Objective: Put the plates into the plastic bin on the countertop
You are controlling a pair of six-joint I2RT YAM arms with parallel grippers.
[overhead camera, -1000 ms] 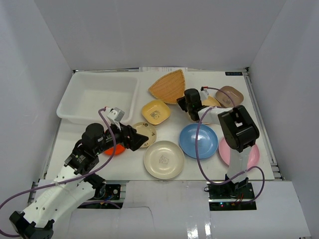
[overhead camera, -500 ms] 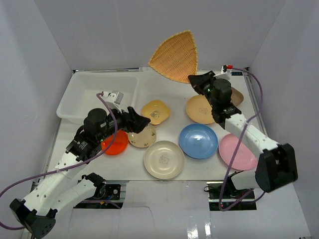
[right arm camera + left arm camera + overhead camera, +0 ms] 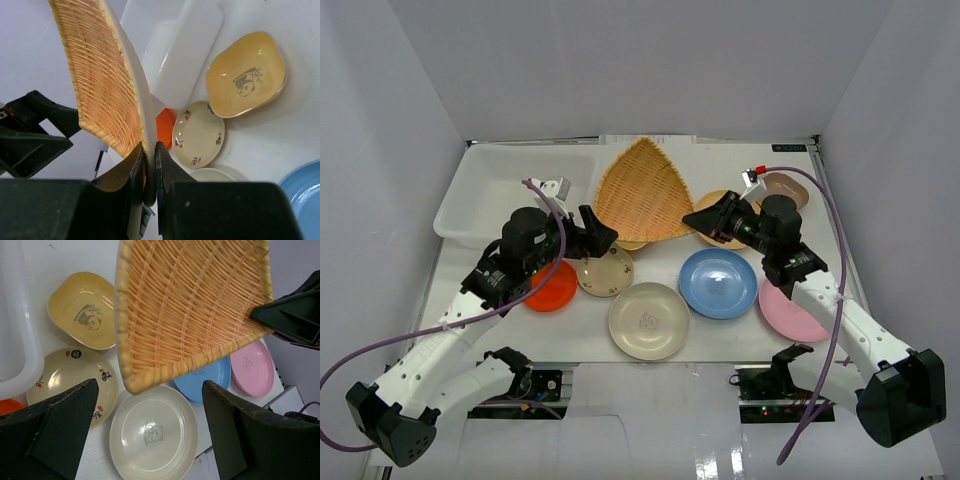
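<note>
The plastic bin [image 3: 520, 190] sits in the far-left corner of the desk [image 3: 660, 262]. Every plate in view is outside it.

The right claw [image 3: 688, 218] is pinched tight on the rim of the tan woven fan-shaped plate [image 3: 640, 195]. It holds the plate tilted in the air over the middle of the desk, toward the far edge and just right of the bin. The left claw [image 3: 600, 238] has its fingers spread wide and grips nothing, close under the plate's near corner.

On the desk below are a square yellow plate [image 3: 85, 310] and a cream patterned plate [image 3: 607, 272]. Near the left edge lies a red-orange plate [image 3: 552, 290], with a plain cream plate [image 3: 648, 320] by the near edge. A blue plate [image 3: 718, 283] and a pink plate [image 3: 790, 312] lie toward the near-right corner. Toward the far-right corner are a yellow-orange plate [image 3: 715, 205], partly hidden, and a brown plate [image 3: 785, 185].
</note>
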